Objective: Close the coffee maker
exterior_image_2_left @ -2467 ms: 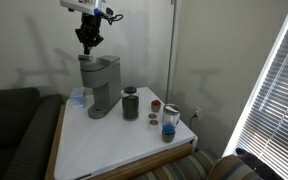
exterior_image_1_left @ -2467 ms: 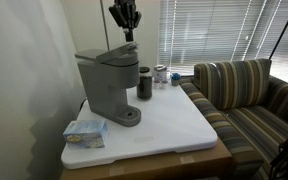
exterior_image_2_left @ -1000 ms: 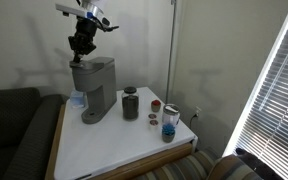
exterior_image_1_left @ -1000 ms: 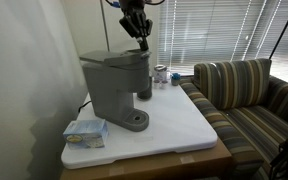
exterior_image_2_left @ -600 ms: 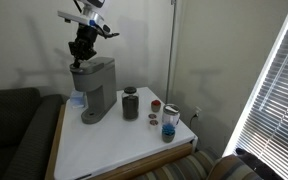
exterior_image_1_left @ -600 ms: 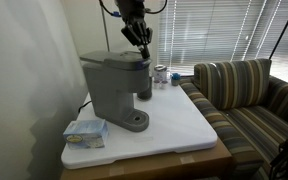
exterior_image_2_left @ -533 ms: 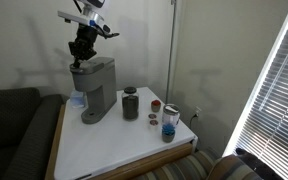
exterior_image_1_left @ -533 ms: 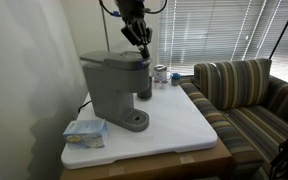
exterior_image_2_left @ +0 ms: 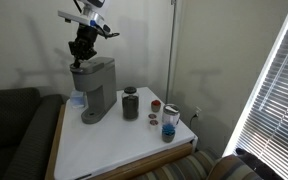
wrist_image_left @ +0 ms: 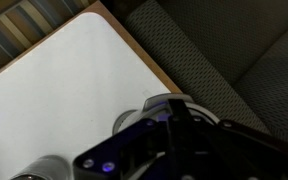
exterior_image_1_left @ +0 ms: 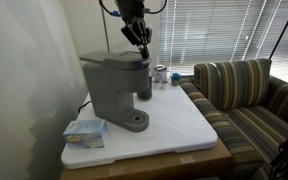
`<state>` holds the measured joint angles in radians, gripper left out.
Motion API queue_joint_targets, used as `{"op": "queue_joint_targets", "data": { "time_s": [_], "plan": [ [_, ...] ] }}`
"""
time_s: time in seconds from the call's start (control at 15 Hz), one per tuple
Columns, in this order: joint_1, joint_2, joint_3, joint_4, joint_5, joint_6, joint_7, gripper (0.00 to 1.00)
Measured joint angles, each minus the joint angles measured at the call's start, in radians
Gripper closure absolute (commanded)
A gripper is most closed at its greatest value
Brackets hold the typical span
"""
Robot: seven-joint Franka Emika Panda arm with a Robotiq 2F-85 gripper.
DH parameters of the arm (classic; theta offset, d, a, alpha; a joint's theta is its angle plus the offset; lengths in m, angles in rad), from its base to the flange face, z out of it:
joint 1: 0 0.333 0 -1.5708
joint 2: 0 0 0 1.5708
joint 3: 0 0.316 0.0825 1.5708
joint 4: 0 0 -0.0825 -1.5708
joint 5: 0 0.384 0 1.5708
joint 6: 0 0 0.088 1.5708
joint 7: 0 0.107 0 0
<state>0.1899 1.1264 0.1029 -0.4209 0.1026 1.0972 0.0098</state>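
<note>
On the white table (exterior_image_1_left: pixel 179 125) the coffee maker (exterior_image_1_left: pixel 114 85) stands, its lid looking flat down. Just above its top hangs the gripper (exterior_image_1_left: pixel 140 44), nothing seen in it; the fingers are shut. Just beside the coffee maker stands a dark jar (exterior_image_1_left: pixel 144 83). A hard sideways push could tip the coffee maker onto it.

The coffee maker (exterior_image_1_left: pixel 114 88) is a tall, boxy, matte-grey machine on a round base. It stands upright, left of centre in both exterior views, its lid (exterior_image_1_left: pixel 115 57) lying flat on top.
</note>
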Motion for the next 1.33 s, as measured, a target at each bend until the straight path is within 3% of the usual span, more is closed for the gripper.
{"op": "queue_joint_targets", "data": {
  "time_s": [0.73, 1.33],
  "plan": [
    [0.002, -0.018, 0.000, 0.007, 0.000, 0.134, 0.082, 1.00],
    [0.016, -0.052, 0.013, 0.008, 0.024, -0.002, 0.310, 1.00]
  ]
}}
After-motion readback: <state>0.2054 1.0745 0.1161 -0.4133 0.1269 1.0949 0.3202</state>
